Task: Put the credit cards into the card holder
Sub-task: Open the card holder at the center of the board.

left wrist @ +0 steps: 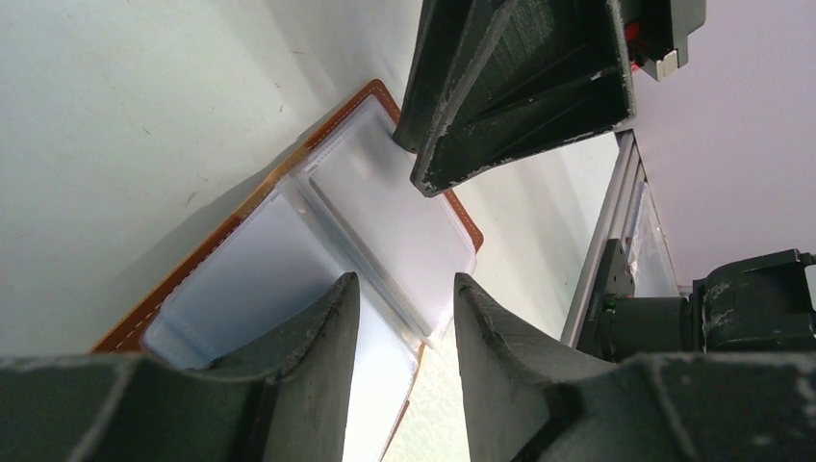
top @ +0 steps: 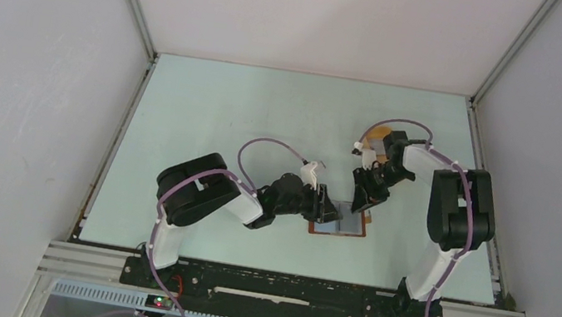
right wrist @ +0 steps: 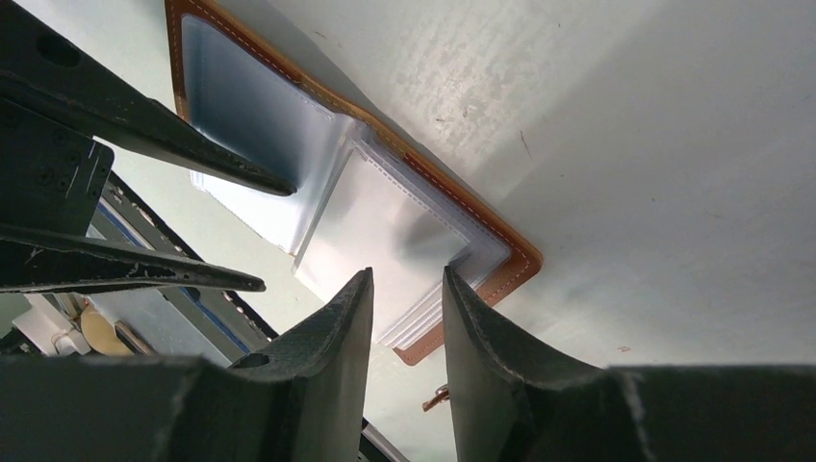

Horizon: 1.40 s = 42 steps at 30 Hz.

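The card holder [top: 339, 226] lies open on the table, reddish-brown leather with clear sleeves inside [left wrist: 289, 241] [right wrist: 385, 212]. My left gripper [top: 329, 209] stands over its left half. In the left wrist view the left gripper [left wrist: 404, 284] is open above the sleeves' near edge, nothing between its fingers. My right gripper [top: 361, 200] hangs over the holder's right corner. In the right wrist view the right gripper [right wrist: 406, 274] is open above the stacked sleeve edges. No loose credit cards show. Whether any sit inside the pale sleeves I cannot tell.
An orange-yellow tray [top: 378, 133] sits behind the right wrist, mostly hidden by it. The holder's snap strap [right wrist: 438, 395] pokes out near the right fingers. A metal rail [top: 284, 281] runs along the near table edge. White walls enclose the sides and back.
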Tool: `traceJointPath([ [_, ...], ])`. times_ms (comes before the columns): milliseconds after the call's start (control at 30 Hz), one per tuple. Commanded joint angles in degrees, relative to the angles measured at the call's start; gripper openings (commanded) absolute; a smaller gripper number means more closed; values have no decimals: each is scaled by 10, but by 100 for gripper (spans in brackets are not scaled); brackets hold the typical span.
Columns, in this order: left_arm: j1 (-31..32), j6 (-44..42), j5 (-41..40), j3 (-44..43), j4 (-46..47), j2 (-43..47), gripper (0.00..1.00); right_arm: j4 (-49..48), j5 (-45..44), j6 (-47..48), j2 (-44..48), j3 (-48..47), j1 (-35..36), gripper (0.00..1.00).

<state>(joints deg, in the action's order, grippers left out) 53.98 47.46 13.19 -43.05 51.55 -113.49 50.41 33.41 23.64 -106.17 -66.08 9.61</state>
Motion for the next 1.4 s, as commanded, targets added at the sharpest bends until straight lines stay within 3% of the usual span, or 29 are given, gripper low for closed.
traceJointPath([
  [0, -3, -17, 12, 5, 25, -4, 46, 2, 10, -4, -13, -11, 11, 41],
  [1033, -1, -14, 8, -13, -10, -15, 47, 22, 77, -30, -59, -39, 33, 36],
  [1367, 0, -18, -3, -16, -30, -9, 43, 20, 114, -39, -70, -44, 38, 36],
])
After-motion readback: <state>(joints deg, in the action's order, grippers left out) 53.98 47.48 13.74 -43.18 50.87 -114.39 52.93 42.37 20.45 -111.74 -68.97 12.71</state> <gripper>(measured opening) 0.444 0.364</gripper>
